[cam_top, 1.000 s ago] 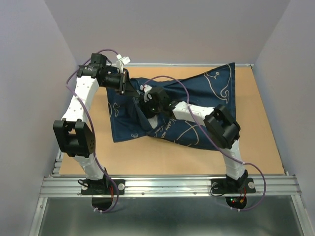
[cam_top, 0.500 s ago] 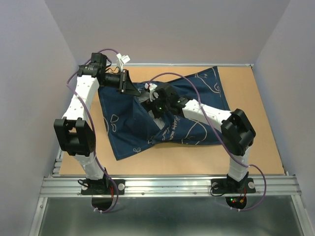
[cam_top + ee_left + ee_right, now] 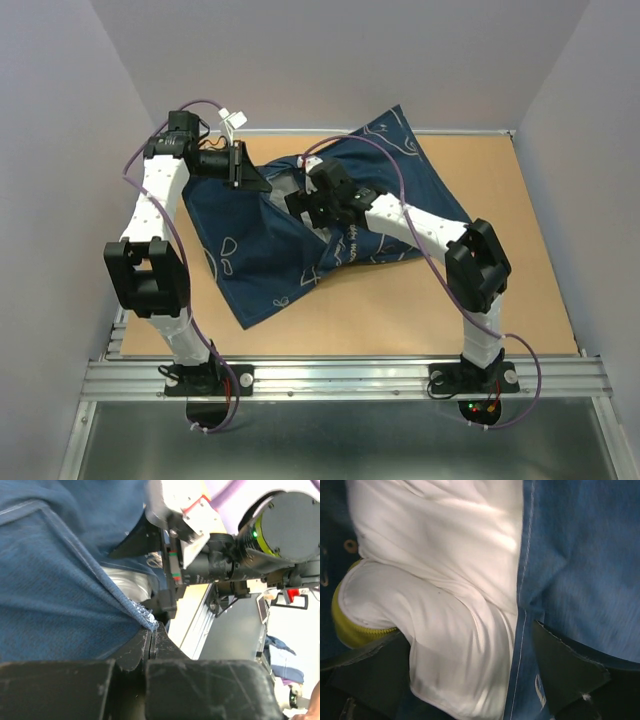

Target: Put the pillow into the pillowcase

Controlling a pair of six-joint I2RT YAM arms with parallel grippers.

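Over the tan table (image 3: 530, 300), seen from above, the pillowcase (image 3: 245, 265) lay as a rumpled, slanted navy sheet with thin white line drawings. One corner was lifted toward the back wall. The left gripper (image 3: 245, 172) held the case's upper left edge, and the right gripper (image 3: 312, 203) reached into the folds at the middle. Almost nothing of the pillow showed from this height, so most of it seemed to be under or inside the cloth.

At the left wrist, the fingers were pressed together on a frayed bit of the pillowcase hem. The fabric was a fine, knit-looking weave, stitched along its edge and hanging taut from the pinch. The right arm (image 3: 280, 525) hung close behind.

At the right wrist, the fingers stood spread wide. Between them lay the pillow (image 3: 450, 580), soft, white and creased into plump folds. Its yellow band (image 3: 347, 627) curled round a corner at the left, and the stitched blue hem ran down beside it. Nothing looked clamped.

I judged the stuffing partly done. That corner sat exposed at the mouth, leaving it to be tucked in and the case drawn over and flattened.
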